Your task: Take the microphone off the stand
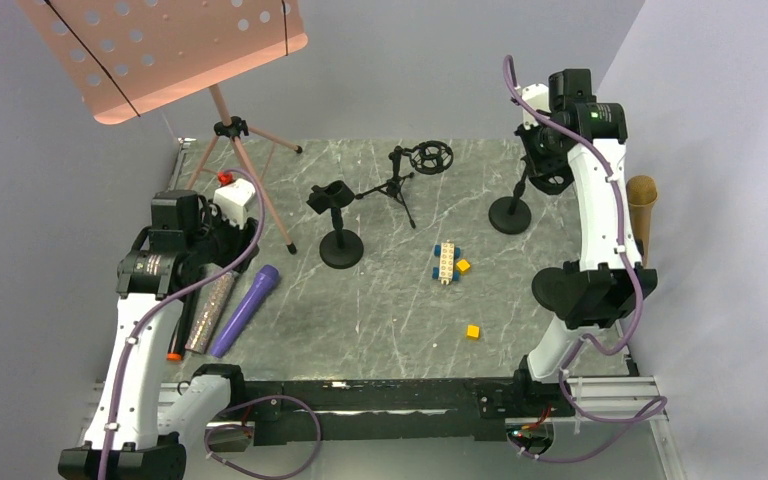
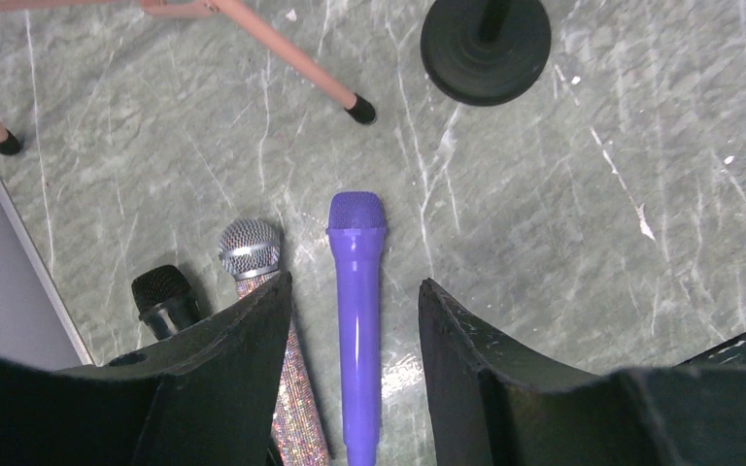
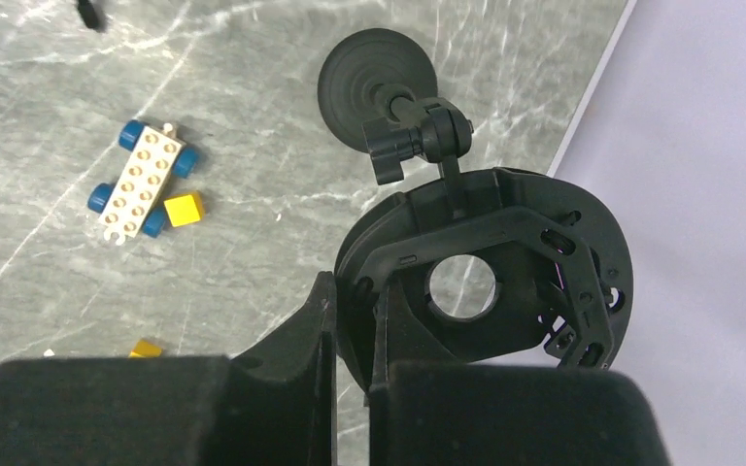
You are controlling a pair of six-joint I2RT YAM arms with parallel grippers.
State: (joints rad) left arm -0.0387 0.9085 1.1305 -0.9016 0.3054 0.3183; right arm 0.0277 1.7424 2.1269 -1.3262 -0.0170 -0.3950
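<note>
A purple microphone point(image 1: 245, 310) lies flat on the table at the left; in the left wrist view it point(image 2: 357, 311) runs straight between my fingers. My left gripper point(image 1: 222, 262) point(image 2: 355, 283) is open and hovers well above it, one finger on each side, not touching. At the right, a black round-base stand point(image 1: 510, 215) point(image 3: 377, 76) carries an empty black shock-mount ring point(image 1: 552, 180) point(image 3: 505, 262). My right gripper point(image 1: 548, 165) point(image 3: 353, 291) is shut on the ring's left rim.
A glitter microphone point(image 2: 251, 249) and a black one point(image 2: 163, 296) lie left of the purple one. A pink music stand point(image 1: 160, 50), a clip stand point(image 1: 340, 245) and a tripod stand point(image 1: 430, 157) stand behind. A toy brick car point(image 1: 447, 262) and a yellow cube point(image 1: 472, 331) lie mid-table.
</note>
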